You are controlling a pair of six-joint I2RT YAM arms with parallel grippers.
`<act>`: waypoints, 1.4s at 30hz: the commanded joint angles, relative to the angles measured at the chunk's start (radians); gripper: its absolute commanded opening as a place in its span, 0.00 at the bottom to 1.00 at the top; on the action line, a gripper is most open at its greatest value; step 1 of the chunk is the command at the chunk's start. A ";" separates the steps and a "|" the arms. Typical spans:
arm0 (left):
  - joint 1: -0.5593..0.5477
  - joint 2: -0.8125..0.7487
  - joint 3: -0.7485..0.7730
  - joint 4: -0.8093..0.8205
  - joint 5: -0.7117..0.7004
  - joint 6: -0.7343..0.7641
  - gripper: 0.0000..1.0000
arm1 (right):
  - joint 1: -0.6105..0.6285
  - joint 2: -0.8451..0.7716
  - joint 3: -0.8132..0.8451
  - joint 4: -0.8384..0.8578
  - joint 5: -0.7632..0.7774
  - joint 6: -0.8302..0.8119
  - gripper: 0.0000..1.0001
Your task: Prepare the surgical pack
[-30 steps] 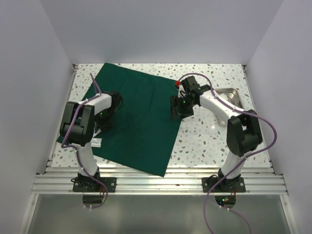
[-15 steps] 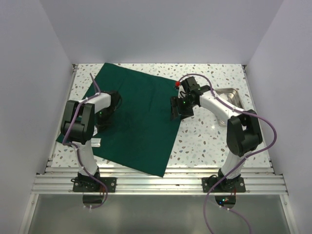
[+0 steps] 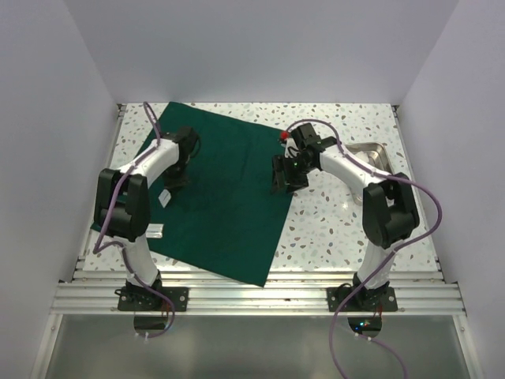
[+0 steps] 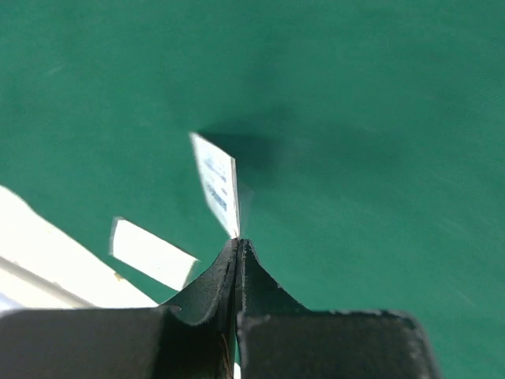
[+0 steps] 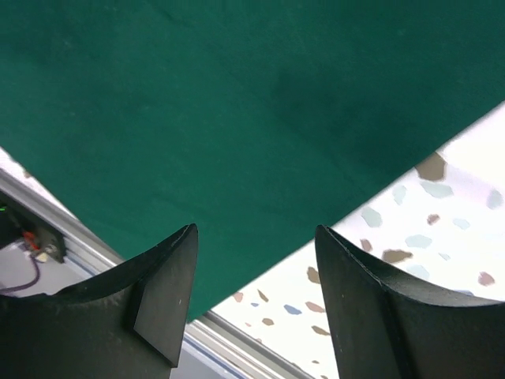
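Top view: green cloth (image 3: 229,213) lies spread flat on the table (image 3: 331,229), one corner pointing toward the arm bases; steel tray (image 3: 377,150) sits off the cloth at the far right, partly hidden behind the right arm; left gripper (image 3: 172,183) hangs over the cloth's left part with a white pad (image 3: 164,197) at its tips; second pad (image 3: 155,230) lies on the cloth near its left edge; right gripper (image 3: 284,180) hovers over the cloth's right edge.

Left wrist: left gripper (image 4: 238,243) pressed together, nipping the white pad (image 4: 219,183) by one corner only; the pad stands off the cloth (image 4: 379,118), blue print on it; second pad (image 4: 150,253) flat just beside.

Right wrist: right gripper (image 5: 254,233) spread, nothing between its fingers (image 5: 166,292); cloth edge (image 5: 197,95) and speckled table (image 5: 442,213) below.

Risks, as judged: the corner hold is slight, so a quick swing could shake the pad loose and drop it short; a low carry could drag it across the cloth and ruck the sheet; the right gripper, if lowered at the edge, could catch the hem and pull the cloth askew.
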 commanded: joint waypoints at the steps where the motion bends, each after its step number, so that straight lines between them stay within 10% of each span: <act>1: -0.058 -0.066 0.073 -0.013 0.118 0.061 0.00 | 0.000 0.041 0.071 0.042 -0.110 0.033 0.65; 8: -0.101 -0.180 0.074 0.201 0.551 0.177 0.00 | 0.000 0.094 0.088 0.236 -0.466 0.177 0.75; 20: -0.105 -0.371 -0.135 0.530 1.183 0.228 0.00 | -0.020 0.000 0.051 0.272 -0.727 -0.128 0.95; 30: -0.119 -0.488 -0.284 0.631 1.372 0.202 0.00 | -0.019 0.000 0.085 0.223 -0.796 -0.165 0.94; 42: -0.121 -0.464 -0.281 0.626 1.413 0.214 0.00 | 0.038 0.011 0.042 0.302 -0.919 -0.079 0.65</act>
